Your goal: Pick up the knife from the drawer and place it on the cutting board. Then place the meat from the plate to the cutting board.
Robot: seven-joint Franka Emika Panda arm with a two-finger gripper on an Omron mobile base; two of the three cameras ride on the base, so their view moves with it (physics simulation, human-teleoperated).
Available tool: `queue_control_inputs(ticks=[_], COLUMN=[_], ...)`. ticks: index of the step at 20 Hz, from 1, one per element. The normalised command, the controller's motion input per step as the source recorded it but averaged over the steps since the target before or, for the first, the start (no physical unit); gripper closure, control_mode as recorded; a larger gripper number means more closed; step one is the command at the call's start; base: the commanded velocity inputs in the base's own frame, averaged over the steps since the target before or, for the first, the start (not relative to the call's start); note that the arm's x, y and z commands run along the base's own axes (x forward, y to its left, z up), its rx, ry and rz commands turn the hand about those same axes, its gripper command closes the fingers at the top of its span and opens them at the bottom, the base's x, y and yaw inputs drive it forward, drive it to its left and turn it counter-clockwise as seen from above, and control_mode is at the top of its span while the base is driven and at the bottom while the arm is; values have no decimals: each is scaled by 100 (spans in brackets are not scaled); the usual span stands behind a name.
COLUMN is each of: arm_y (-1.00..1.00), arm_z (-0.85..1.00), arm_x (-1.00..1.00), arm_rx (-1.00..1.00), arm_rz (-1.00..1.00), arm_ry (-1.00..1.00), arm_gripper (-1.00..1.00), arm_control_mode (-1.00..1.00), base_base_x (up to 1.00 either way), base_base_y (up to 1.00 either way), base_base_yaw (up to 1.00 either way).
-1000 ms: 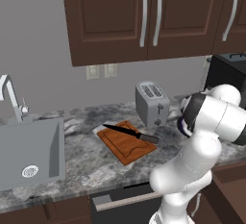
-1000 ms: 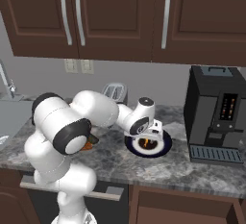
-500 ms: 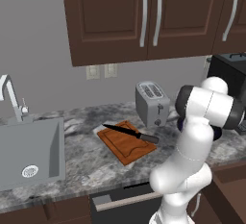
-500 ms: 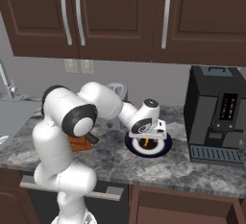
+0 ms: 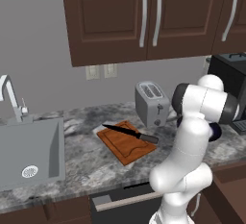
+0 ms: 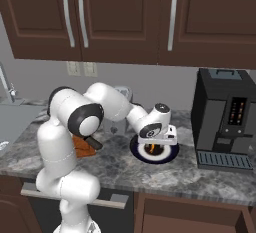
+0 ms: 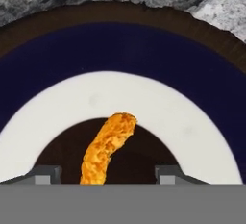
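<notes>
The knife lies across the reddish-brown cutting board on the counter, black blade to the left. The round plate, blue-rimmed with a white ring, sits right of the board, left of the coffee machine. The orange meat lies in the plate's dark centre. My gripper is down over the plate, pointing at it. In the hand view my gripper is open, with one fingertip on each side of the meat's near end and a gap to both. The brown drawer shows below the counter.
A silver toaster stands behind the board. A black coffee machine stands right of the plate. The sink and its tap are at the left. Upper cabinets hang above.
The gripper has come down closer to the plate, and its jaws are open around the meat. The elbow has swung upward. Knife and board have not moved.
</notes>
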Motion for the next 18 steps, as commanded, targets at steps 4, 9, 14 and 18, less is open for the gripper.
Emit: queue_control_inputs(ticks=[4,9,14,18], arm_y=[60,99,87,41], arm_z=[-46,-52,-79,-69], arm_x=[-1,-3,0,0], arm_rx=[-7,-14,-7,0], arm_rz=[1,0,0,0], arm_ry=[-4,-3,0,11], arm_gripper=[100,100,100,100], arm_control_mode=[-100,-100,-100,-100], base_base_x=[0,0,0,0], base_base_y=[0,0,0,0], base_base_yaw=[0,0,0,0])
